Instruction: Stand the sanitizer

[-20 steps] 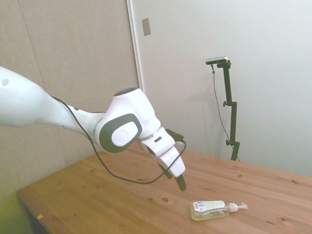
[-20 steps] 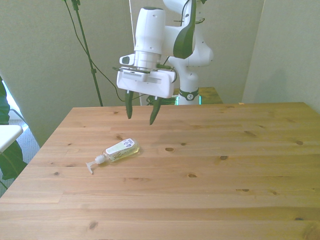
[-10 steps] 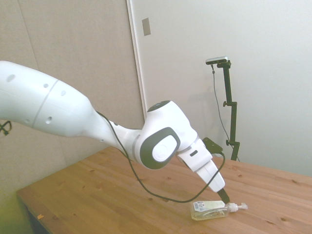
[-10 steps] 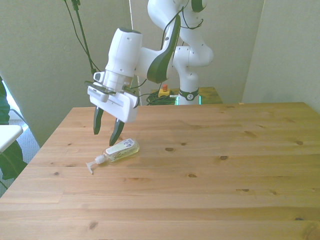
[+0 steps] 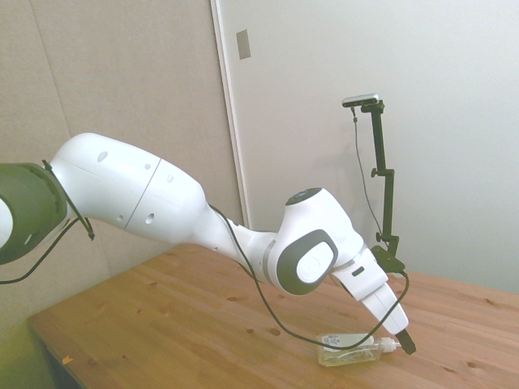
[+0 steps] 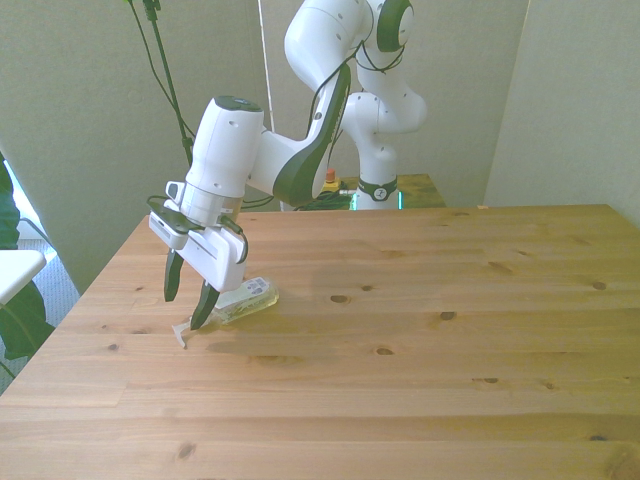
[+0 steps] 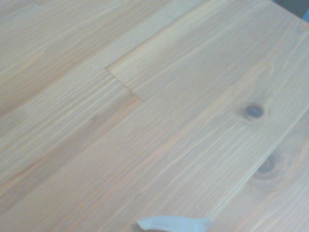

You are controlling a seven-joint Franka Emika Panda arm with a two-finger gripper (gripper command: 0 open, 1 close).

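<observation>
The sanitizer lies on its side on the wooden table, near the front view's left edge. It is a clear bottle of yellowish liquid with a white label, and its white pump nozzle points toward the front view's lower left. My gripper is open and tilted, low over the pump end, with one finger on each side of the bottle's neck. From the side, the sanitizer lies flat, and the gripper reaches down just past the nozzle. The wrist view shows bare wood and a sliver of the white nozzle.
The table's edge on the front view's left runs close to the sanitizer. Beyond it are plant leaves and a white surface. Bare wood stretches across the middle of the table and the front view's right.
The arm swung down and toward the front view's left, from high above the table to the bottle's pump end. The fingers stayed open. The sanitizer has not moved.
</observation>
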